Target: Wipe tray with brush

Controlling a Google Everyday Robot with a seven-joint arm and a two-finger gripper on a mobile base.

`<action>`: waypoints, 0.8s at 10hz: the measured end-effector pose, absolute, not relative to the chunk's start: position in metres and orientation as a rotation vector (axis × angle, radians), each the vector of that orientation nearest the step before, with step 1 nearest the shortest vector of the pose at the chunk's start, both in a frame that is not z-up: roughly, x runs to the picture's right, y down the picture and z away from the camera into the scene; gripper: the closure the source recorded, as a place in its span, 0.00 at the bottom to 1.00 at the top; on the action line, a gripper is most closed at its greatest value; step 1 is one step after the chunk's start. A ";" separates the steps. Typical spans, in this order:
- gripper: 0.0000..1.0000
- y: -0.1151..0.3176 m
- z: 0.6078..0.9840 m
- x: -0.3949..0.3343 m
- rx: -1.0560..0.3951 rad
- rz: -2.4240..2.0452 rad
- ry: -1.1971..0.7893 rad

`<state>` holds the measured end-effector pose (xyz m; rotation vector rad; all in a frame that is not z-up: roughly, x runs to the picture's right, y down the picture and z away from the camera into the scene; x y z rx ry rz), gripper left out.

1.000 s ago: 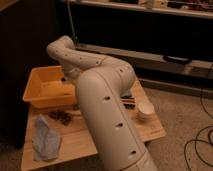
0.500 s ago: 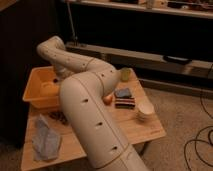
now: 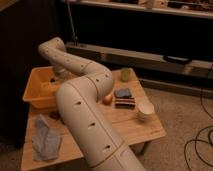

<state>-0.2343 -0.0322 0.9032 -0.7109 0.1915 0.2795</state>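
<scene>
The orange-yellow tray [image 3: 35,95] stands at the back left of the wooden table. My arm bends over its far rim and reaches down toward it. The gripper [image 3: 56,80] is near the height of the tray's rim, shut, and largely hidden by the wrist and the big forearm link in front. The brush is hidden, and I cannot tell whether anything is held. A small dark part of the hand shows beside the wrist.
A blue-grey cloth [image 3: 46,139] lies at the table's front left. To the right are a green cup [image 3: 126,74], an orange fruit [image 3: 107,99], a blue sponge on a dark block [image 3: 124,98] and stacked white bowls [image 3: 146,110]. Cables lie on the floor at the right.
The arm has swung left and down toward the tray. Its large link no longer covers the right side of the table, so the cup, fruit and sponge now show.
</scene>
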 end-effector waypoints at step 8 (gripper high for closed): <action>1.00 -0.029 0.920 -0.247 -0.732 0.294 0.186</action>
